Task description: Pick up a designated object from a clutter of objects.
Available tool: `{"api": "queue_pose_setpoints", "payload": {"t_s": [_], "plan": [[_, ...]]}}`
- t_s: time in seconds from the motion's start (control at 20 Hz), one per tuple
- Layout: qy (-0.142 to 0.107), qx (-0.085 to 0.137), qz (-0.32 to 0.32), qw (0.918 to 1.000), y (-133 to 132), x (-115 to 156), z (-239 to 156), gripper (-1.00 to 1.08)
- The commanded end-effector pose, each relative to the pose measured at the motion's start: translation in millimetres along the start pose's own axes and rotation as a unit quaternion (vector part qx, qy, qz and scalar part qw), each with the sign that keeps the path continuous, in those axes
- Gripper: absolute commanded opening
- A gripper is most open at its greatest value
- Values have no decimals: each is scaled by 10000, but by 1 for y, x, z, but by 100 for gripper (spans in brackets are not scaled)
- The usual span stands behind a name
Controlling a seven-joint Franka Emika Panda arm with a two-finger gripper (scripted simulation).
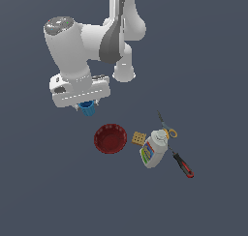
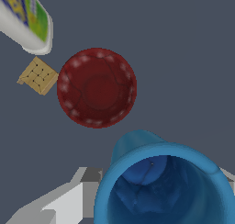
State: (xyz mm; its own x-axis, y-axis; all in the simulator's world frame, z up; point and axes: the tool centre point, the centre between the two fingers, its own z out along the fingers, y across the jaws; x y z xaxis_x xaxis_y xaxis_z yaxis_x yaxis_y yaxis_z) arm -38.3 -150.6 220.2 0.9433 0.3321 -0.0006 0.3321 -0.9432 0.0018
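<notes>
Because our gripper [image 1: 87, 106] has its fingers clamped on the small blue cup [image 1: 87, 108] just short of the dark red ribbed bowl [image 1: 110, 138], any slip matters. We judge the cup's tapered wall could slide free and drop onto that bowl.

The blue cup [image 2: 165, 186] looks like smooth, slightly glossy plastic, and the red bowl [image 2: 96, 87] is ribbed with a dull sheen. The tan waffle square [image 2: 38, 75] looks matt and gridded; the desk [image 1: 48, 191] is flat matt grey.
</notes>
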Motion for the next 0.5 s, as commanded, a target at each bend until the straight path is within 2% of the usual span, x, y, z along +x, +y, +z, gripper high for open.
{"api": "queue_pose_setpoints", "payload": {"t_s": [0.0, 0.45], "plan": [[1, 1, -3, 10000, 9, 8, -23, -100], [2, 5, -8, 10000, 39, 36, -91, -100]]}}
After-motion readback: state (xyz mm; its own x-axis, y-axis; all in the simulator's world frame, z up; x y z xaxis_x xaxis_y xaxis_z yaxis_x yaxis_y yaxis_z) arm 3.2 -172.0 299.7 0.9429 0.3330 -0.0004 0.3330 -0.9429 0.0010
